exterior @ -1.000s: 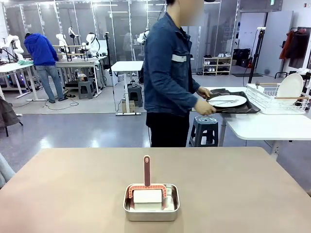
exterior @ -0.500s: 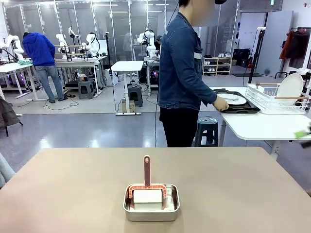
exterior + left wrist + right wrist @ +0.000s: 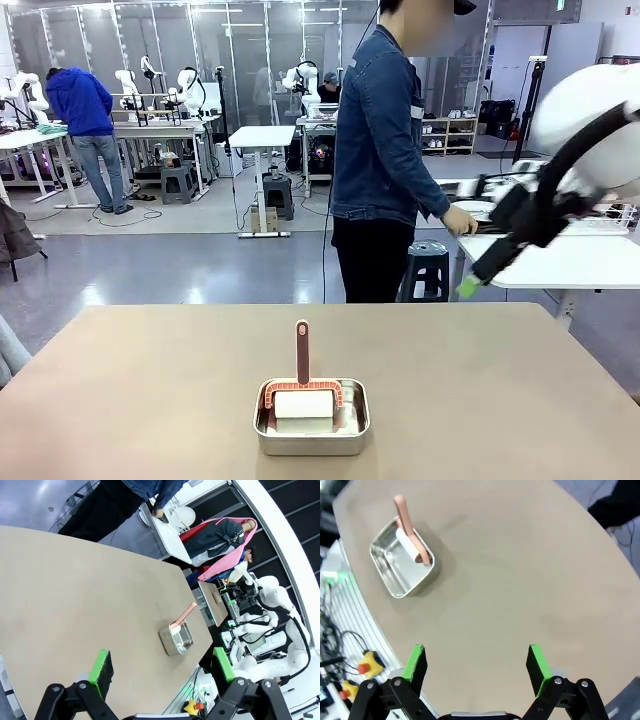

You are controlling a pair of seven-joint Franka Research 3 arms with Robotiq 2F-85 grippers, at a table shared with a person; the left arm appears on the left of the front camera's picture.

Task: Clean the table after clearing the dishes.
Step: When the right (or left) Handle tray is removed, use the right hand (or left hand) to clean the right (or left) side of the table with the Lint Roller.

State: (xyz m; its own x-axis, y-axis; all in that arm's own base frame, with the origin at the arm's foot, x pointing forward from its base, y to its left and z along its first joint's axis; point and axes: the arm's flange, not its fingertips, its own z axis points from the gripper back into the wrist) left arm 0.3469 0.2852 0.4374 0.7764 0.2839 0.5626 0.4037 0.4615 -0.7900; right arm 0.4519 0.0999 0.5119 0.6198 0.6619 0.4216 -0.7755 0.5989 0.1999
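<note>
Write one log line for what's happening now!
left end effector: open | right end effector: open, facing table | pan: on table, pink-handled tool inside

The left pincer hangs over the tan desk, its green-padded fingers spread wide with nothing between them. Ahead of it sits a steel pan holding a pink-handled tool. Far beyond, a person stands past the desk's edge.

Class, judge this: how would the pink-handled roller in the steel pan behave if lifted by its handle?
Probably light: the roller is small with a slim handle. The handle looks stiff, holding straight over the pan rim. Its round white drum would likely roll if set down.
</note>
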